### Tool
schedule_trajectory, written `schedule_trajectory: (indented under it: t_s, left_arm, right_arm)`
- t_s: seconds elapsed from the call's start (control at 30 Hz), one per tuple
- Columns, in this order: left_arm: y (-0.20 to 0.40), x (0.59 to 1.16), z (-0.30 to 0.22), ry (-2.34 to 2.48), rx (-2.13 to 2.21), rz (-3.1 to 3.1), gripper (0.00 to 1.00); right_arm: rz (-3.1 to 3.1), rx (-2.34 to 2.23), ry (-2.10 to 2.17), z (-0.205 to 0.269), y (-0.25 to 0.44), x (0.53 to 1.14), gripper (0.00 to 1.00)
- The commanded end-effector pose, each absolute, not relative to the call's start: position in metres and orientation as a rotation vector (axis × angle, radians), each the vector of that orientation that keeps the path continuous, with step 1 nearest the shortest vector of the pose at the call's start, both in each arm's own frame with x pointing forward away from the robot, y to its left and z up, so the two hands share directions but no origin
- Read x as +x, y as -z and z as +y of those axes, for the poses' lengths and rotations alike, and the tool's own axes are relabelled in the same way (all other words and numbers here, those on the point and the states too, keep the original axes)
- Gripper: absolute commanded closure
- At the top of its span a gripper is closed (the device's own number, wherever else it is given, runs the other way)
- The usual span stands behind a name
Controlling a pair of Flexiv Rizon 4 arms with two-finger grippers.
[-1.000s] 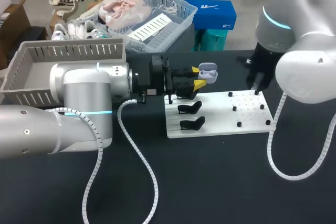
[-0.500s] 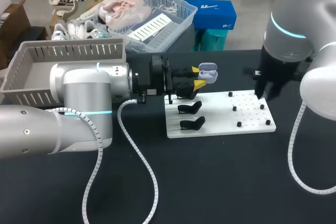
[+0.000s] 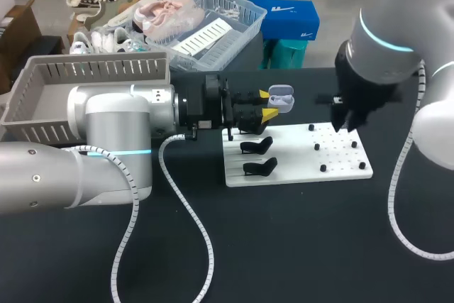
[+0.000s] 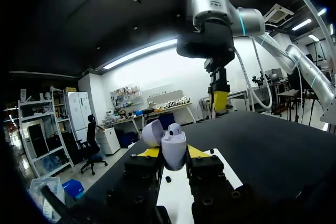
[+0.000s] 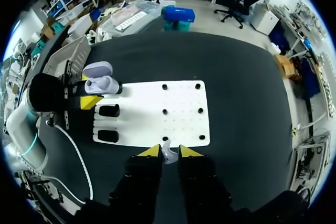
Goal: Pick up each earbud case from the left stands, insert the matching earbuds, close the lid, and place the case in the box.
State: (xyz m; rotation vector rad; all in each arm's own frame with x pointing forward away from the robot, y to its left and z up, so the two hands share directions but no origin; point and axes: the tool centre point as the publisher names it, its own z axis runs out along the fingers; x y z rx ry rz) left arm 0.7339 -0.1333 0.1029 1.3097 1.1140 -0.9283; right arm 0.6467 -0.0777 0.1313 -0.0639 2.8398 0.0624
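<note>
A white earbud case (image 3: 281, 98) with its lid up is held above the far left corner of the white board (image 3: 298, 157); my left gripper (image 3: 266, 106) is shut on it. In the left wrist view the case (image 4: 174, 149) stands upright between the yellow tips, lid (image 4: 151, 132) tipped back. Two black stands (image 3: 257, 147) (image 3: 259, 168) on the board's left side are bare. My right gripper (image 5: 167, 152) hangs above the board's right part, shut on a small white earbud (image 5: 167, 156). The head view shows that gripper (image 3: 346, 122) over the far right corner.
Black pegs (image 5: 165, 112) dot the right half of the board (image 5: 152, 121). A grey slatted basket (image 3: 42, 97) stands at the table's far left, behind my left arm. Black tabletop (image 3: 298, 246) stretches in front of the board.
My right arm has turned at the wrist and shifted a little over the board's far right corner. The left arm and the case have stayed still.
</note>
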Motion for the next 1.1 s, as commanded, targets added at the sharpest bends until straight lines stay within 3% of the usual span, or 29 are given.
schedule_trajectory:
  t_s: [0.03, 1.1]
  left_arm:
    - [-0.103, 0.734, -0.134, 0.925, 1.308, 1.115, 1.00]
    - [-0.103, 0.734, -0.134, 0.925, 1.308, 1.115, 1.00]
  right_arm:
    - [2.838, -0.091, -0.036, -0.065, -0.139, 0.647, 1.00]
    - [2.796, -0.380, -0.124, 0.002, -0.169, 0.707, 1.00]
